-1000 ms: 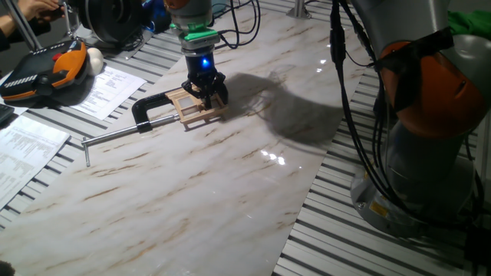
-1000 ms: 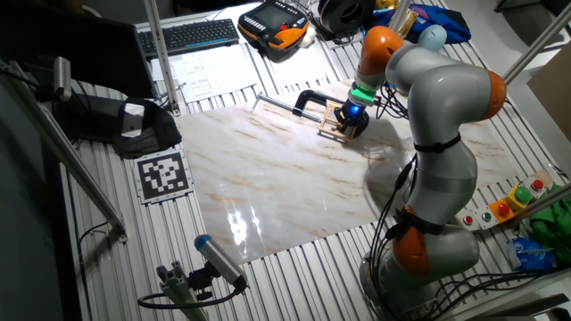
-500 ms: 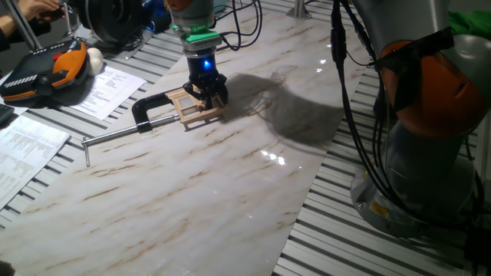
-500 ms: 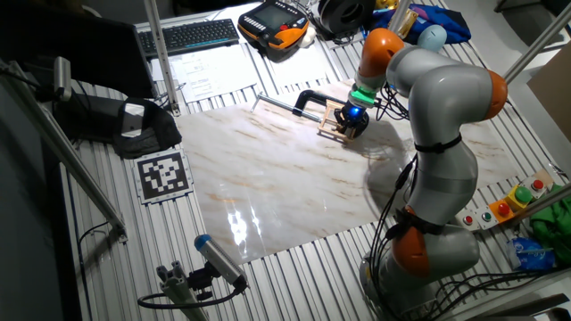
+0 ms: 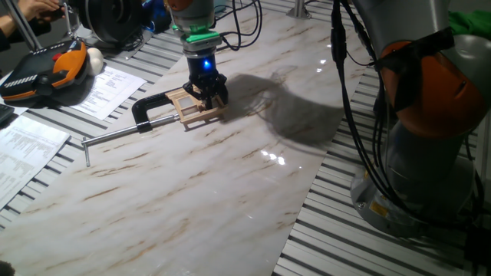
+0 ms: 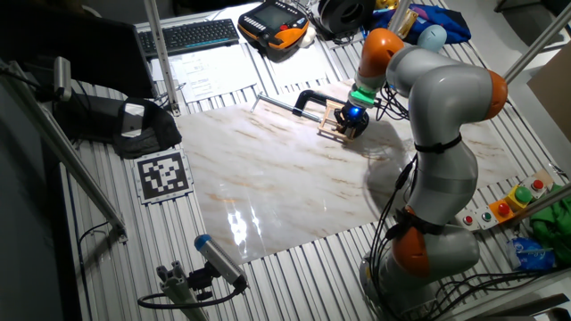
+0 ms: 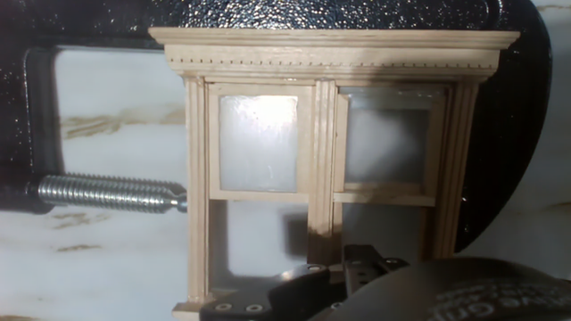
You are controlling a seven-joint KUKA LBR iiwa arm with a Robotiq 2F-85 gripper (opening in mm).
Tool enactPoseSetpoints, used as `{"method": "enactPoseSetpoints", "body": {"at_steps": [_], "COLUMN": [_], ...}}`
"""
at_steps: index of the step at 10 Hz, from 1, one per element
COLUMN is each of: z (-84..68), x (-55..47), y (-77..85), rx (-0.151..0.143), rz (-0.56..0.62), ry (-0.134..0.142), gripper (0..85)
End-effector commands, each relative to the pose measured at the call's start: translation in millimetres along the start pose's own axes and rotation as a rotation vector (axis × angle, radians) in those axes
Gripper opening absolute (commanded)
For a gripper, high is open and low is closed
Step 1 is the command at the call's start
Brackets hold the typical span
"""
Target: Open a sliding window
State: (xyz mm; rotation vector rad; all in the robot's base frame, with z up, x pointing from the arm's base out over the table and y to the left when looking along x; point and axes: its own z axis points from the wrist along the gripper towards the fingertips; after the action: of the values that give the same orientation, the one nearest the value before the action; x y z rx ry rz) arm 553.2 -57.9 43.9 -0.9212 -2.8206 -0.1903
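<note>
Claw [image 5: 205, 95] is parked right down on the sliding window [image 5: 193, 107], at the end away from the C-clamp [image 5: 153, 110]; its fingers are shut, but can't tell whether they're pinching anything, since its own body hides the tips. The window lies flat on the marble table [image 5: 230, 176], and the clamp bites its frame, screw [image 7: 111, 193] pressing the side post, presumably so the frame stays put while a sash gets pushed. Both panes [image 7: 259, 143] sit up at the cornice end, so I'd say it's open.

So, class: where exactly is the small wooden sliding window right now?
In one fixed view, the sliding window lies on the marble table toward its far side, held in the black C-clamp, directly beneath the gripper.
</note>
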Motion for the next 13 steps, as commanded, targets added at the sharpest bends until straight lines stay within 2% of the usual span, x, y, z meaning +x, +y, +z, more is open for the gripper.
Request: {"method": "enactPoseSetpoints", "body": {"at_steps": [1, 7, 11, 13], "z": [0.0, -0.1, -8.8, -14.5], "x": [0.0, -1.3, -3.5, -2.3], "y": [0.0, 0.6, 1.0, 1.6], "rx": [0.000, 0.001, 0.016, 0.018], "rz": [0.000, -0.003, -0.024, -0.047], "ry": [0.000, -0.004, -0.012, -0.024], "gripper": [0.0, 0.0, 0.0, 0.0]}}
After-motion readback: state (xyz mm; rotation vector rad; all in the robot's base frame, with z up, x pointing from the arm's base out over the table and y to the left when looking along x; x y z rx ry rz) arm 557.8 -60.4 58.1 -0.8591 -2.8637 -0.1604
